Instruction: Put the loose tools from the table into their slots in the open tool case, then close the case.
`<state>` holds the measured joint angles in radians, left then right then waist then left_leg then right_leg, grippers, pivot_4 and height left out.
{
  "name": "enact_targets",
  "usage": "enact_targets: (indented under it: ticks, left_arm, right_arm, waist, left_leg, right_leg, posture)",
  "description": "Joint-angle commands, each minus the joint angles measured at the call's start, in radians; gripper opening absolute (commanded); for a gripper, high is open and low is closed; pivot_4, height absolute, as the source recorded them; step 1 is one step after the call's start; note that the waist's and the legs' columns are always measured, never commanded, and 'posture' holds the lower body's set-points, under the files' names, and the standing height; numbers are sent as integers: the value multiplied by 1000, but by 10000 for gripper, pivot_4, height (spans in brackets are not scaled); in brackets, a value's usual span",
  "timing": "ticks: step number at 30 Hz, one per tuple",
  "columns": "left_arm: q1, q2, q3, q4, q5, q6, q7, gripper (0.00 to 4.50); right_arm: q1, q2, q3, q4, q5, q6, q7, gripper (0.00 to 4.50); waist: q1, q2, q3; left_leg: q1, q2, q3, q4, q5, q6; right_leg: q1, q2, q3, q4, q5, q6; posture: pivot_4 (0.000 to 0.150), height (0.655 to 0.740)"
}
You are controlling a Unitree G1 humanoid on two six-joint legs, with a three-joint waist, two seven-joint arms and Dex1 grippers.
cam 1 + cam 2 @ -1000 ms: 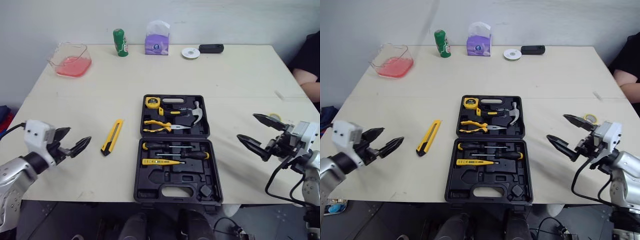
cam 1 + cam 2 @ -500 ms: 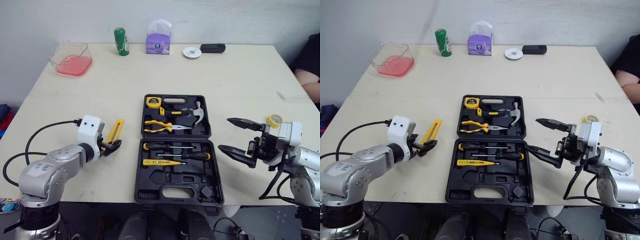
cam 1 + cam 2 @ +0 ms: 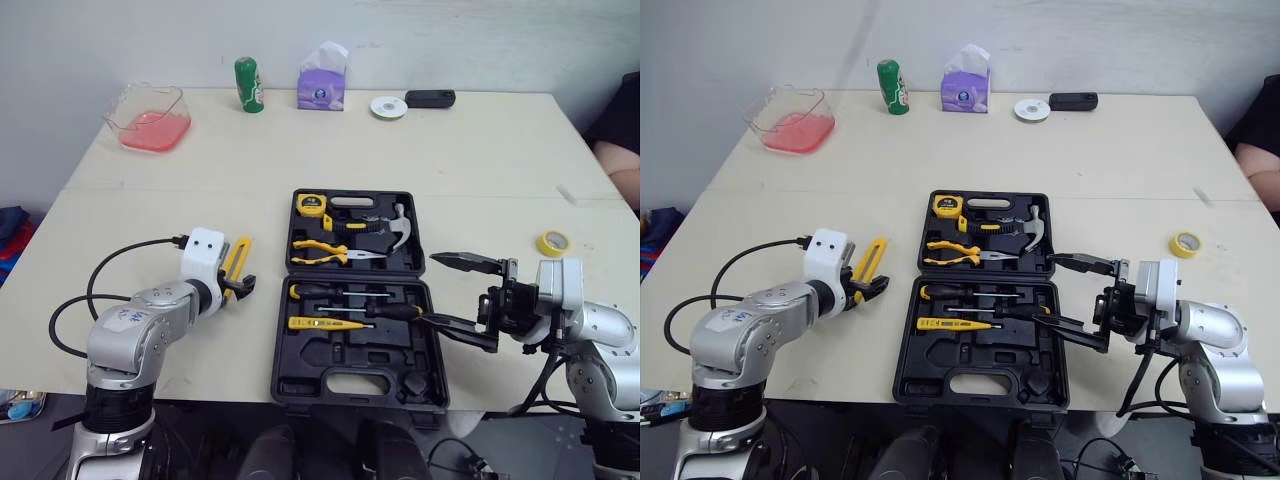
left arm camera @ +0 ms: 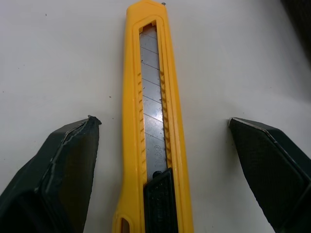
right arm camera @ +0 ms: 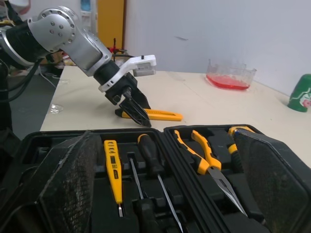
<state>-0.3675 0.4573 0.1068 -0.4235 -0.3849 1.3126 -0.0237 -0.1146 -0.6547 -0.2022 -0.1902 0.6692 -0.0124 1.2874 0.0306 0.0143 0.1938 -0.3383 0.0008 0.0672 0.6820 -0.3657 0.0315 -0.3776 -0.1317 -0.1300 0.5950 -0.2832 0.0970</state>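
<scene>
While the utility knife (image 4: pixel 155 121) lies flat on the table (image 3: pixel 480 160), just beside the left wall of the open tool case (image 3: pixel 300 385), we have the left gripper (image 3: pixel 869 287) set down over its near end. The fingers (image 4: pixel 63 165) are spread wide, one on each side of the yellow body, apart from it and holding nothing. We judge they straddle the knife across its width so that closing will pinch the narrow sides near the black slider, with the segmented blade lying in its channel away from the pads.

The right gripper (image 3: pixel 428 288) hovers at the right rim of the case, its fingers parted wide and empty, pointing in over the row of screwdrivers (image 3: pixel 350 295). We take this as a waiting stance, ready to steady the case or work the lid.

Inside the case sit a tape measure (image 3: pixel 310 205), a hammer (image 3: pixel 385 225), pliers (image 3: pixel 325 250) and a yellow tester (image 3: pixel 325 323); the near half shows empty recesses, though we cannot tell which one fits the knife. Nothing lies between knife and case, so the raised case wall is the one thing to clear, and the right fingers may crowd the near half.

A yellow tape roll (image 3: pixel 551 242) rests well to the right of the case. Along the far edge stand a pink container (image 3: pixel 152 116), a green can (image 3: pixel 247 84), a tissue box (image 3: pixel 322 85), a white disc (image 3: pixel 387 106) and a black device (image 3: pixel 430 98). A person's arm (image 3: pixel 620 160) shows at the right edge
</scene>
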Motion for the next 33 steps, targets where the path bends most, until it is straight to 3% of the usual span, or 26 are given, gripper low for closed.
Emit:
enact_targets:
  ticks: [1, 3, 8, 9, 18, 21, 25, 33]
  left_arm:
    - [63, -17, 12, 25, 15, 16, -17, 42165]
    - [75, -29, 23, 26, 14, 15, -24, 36607]
    - [93, -24, 14, 23, 35, -3, -38, 14440]
    - [94, -21, 14, 24, 40, -10, -41, 12803]
    - [107, 28, 48, 9, 53, -231, -149, 12819]
    - [124, 74, 87, -3, 26, -439, -293, 12819]
    - [161, 172, 79, -7, -31, -703, -603, 12819]
    - [67, 232, 5, -62, -211, -748, -898, 12819]
  right_arm:
    - [3, -8, -16, -29, 4, -15, 9, 45000]
    - [4, -8, -17, -29, 0, -17, 9, 45000]
    - [4, -8, -20, -27, -12, -22, 1, 45000]
    - [4, -8, -21, -26, -15, -23, -2, 45000]
    - [12, -23, -39, -5, -48, -48, 1, 45000]
    - [27, -36, -66, 7, -58, -68, -2, 45000]
    - [66, -60, -109, 9, -61, -77, 0, 45000]
    - [162, -82, -161, -18, -61, -90, 0, 45000]
  waist:
    - [-2, 0, 0]
    - [-3, 0, 0]
    - [-4, 1, -1]
    - [-4, 1, -1]
    - [-4, 2, -1]
    - [-4, 0, 0]
    - [-3, 0, 0]
    - [-3, 0, 0]
  left_leg:
    - [0, 0, 0, 0, 0, 0]
    - [0, 0, 0, 0, 0, 0]
    - [1, 0, 1, 0, 0, 0]
    - [1, 0, 1, 0, 0, 0]
    - [1, 1, 1, 0, -1, -1]
    - [-1, 1, 0, 0, -1, -1]
    - [-7, 1, 0, 0, 0, -1]
    - [-16, 0, 1, 2, 2, 2]
  right_leg:
    - [0, 0, 0, 0, 0, 0]
    - [0, 0, 0, 0, 0, 0]
    - [0, 0, 0, 0, 0, 0]
    - [0, 0, 0, 0, 0, 0]
    - [0, 0, 1, -2, 0, 0]
    - [-2, 0, 0, -3, 0, 0]
    - [-7, -1, 0, -3, 0, -1]
    - [-14, 1, -2, 1, 0, 0]
  posture:
    - [1500, 7400]
    - [1500, 7400]
    - [1500, 7400]
    - [1500, 7400]
    - [1500, 7400]
    - [1500, 7400]
    - [1500, 7400]
    - [1500, 7400]
